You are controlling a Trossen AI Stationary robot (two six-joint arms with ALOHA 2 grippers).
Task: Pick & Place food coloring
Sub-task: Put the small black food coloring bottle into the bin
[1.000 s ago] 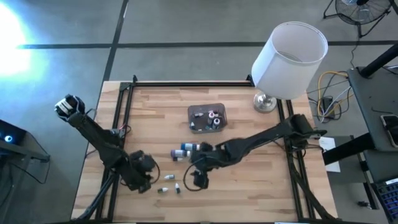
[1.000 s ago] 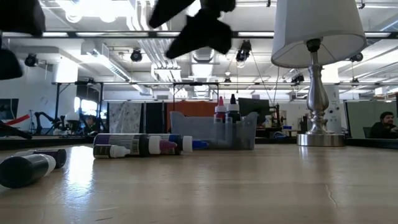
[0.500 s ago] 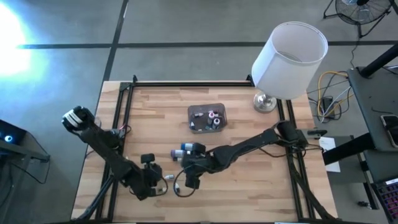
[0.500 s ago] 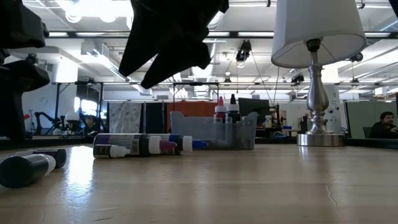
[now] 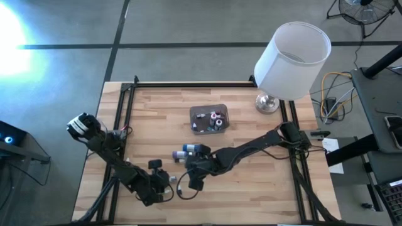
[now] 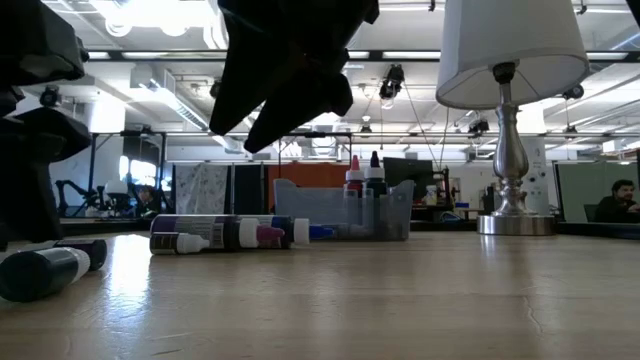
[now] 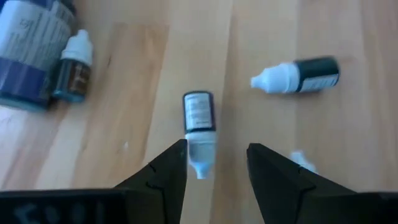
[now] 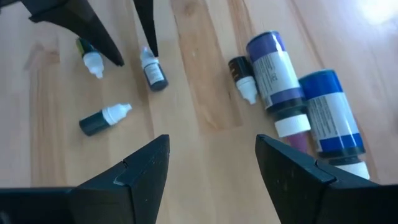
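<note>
Currently a small dropper bottle (image 7: 199, 127) lying flat near the tabletop's front edge is being lined up for pickup: in the left wrist view it is seen just ahead of the left gripper (image 7: 216, 163), cap toward the fingers, which are spread apart and empty. A second small bottle (image 7: 296, 74) lies close by, and larger tubes (image 5: 190, 151) are grouped toward the tabletop's middle, in front of the grey tub (image 5: 209, 118), where a few bottles are already stood. The approach step is judged to be in hand; the next move calls for a short descent so the bottle is straddled, then a closing on its body. The right gripper (image 8: 212, 167) is held parted and empty above the boards beside the tubes. From the high view (image 5: 164, 183) the small bottle is visible just beside the left gripper's fingers; the wrist views show it more clearly. The lamp (image 6: 508, 120) near the back right corner is best read from the low view.
</note>
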